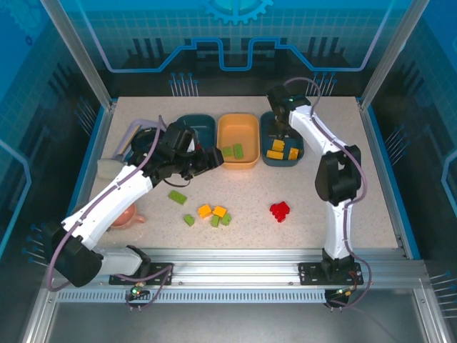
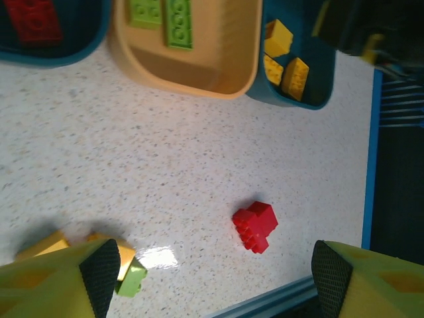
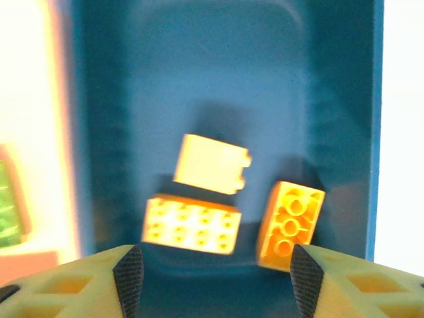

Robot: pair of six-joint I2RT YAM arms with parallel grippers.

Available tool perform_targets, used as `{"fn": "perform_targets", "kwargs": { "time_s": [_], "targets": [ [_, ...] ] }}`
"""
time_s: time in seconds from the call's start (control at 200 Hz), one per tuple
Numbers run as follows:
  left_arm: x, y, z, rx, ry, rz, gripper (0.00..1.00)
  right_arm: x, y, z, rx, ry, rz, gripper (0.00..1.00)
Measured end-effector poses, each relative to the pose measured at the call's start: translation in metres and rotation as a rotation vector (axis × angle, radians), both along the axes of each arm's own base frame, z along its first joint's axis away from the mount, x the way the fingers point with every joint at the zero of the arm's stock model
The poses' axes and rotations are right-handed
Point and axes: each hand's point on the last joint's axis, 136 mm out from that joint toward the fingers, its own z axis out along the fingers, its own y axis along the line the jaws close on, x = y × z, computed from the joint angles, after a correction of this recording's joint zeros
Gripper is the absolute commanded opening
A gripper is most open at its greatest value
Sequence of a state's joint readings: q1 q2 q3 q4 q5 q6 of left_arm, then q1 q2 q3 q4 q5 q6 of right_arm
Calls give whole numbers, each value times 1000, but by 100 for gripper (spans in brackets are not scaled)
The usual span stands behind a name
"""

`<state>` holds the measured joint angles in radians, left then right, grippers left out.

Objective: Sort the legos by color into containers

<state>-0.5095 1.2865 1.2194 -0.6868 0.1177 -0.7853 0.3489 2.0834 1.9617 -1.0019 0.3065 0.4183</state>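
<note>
Three containers stand in a row at the back: a left teal tray [image 1: 203, 123] with a red lego [image 2: 33, 20], an orange tray [image 1: 238, 118] with two green legos [image 1: 233, 151], and a right teal tray [image 1: 300, 153]. My right gripper [image 3: 212, 275] hovers open over that right tray, above three yellow legos [image 3: 191, 225], gripping none of them. My left gripper [image 2: 215, 271] is open and empty above the table, in front of the orange tray. A red lego [image 2: 255, 226] lies between its fingers' lines. Loose green and yellow legos [image 1: 214, 214] lie mid-table.
A pink cup [image 1: 126, 214] sits under the left arm at the table's left side. A single green lego [image 1: 177, 197] lies apart from the loose cluster. The metal rail [image 1: 235, 256] runs along the table's front edge.
</note>
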Motion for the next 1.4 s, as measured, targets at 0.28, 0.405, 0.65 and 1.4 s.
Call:
{"fn": "perform_targets", "kwargs": {
  "time_s": [0.28, 0.405, 0.65, 1.4],
  "targets": [
    [-26, 61, -18, 52, 95, 196, 76, -104, 121, 120, 228, -345, 430, 65],
    [-38, 89, -49, 81, 203, 304, 75, -154, 160, 115, 368, -368, 605, 67],
    [-51, 128, -128, 134, 464, 489, 71, -240, 224, 51, 480, -215, 876, 69],
    [-15, 133, -212, 172, 633, 576, 56, -252, 242, 48, 535, -189, 912, 70]
  ]
}}
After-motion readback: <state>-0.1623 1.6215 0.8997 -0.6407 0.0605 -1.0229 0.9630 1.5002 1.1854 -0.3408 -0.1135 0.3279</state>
